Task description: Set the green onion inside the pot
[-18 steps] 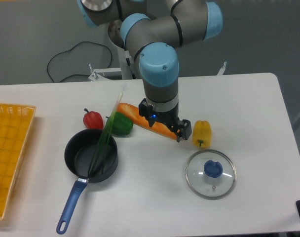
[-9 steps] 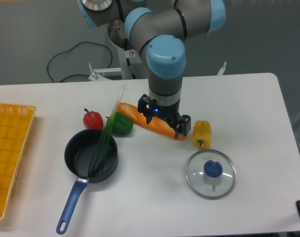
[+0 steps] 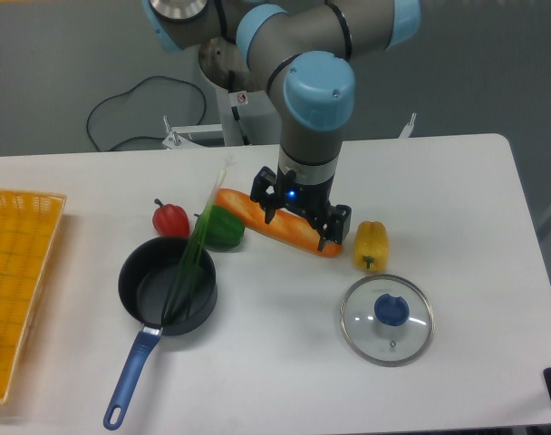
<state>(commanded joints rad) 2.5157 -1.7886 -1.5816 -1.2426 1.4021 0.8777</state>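
The green onion [image 3: 196, 245] lies slanted, its dark leaves down inside the pot [image 3: 167, 286] and its pale end resting past the rim near the green bell pepper [image 3: 224, 227]. The pot is black with a long blue handle [image 3: 130, 375] pointing toward the front edge. My gripper [image 3: 298, 220] hangs to the right of the pot, above the baguette [image 3: 275, 222], open with nothing between its fingers.
A red pepper [image 3: 170, 218] sits behind the pot. A yellow pepper [image 3: 370, 245] lies right of the baguette. The glass lid [image 3: 386, 318] with a blue knob rests front right. A yellow basket [image 3: 17, 281] stands at the left edge.
The arm has moved only slightly. The green onion and pot have not moved.
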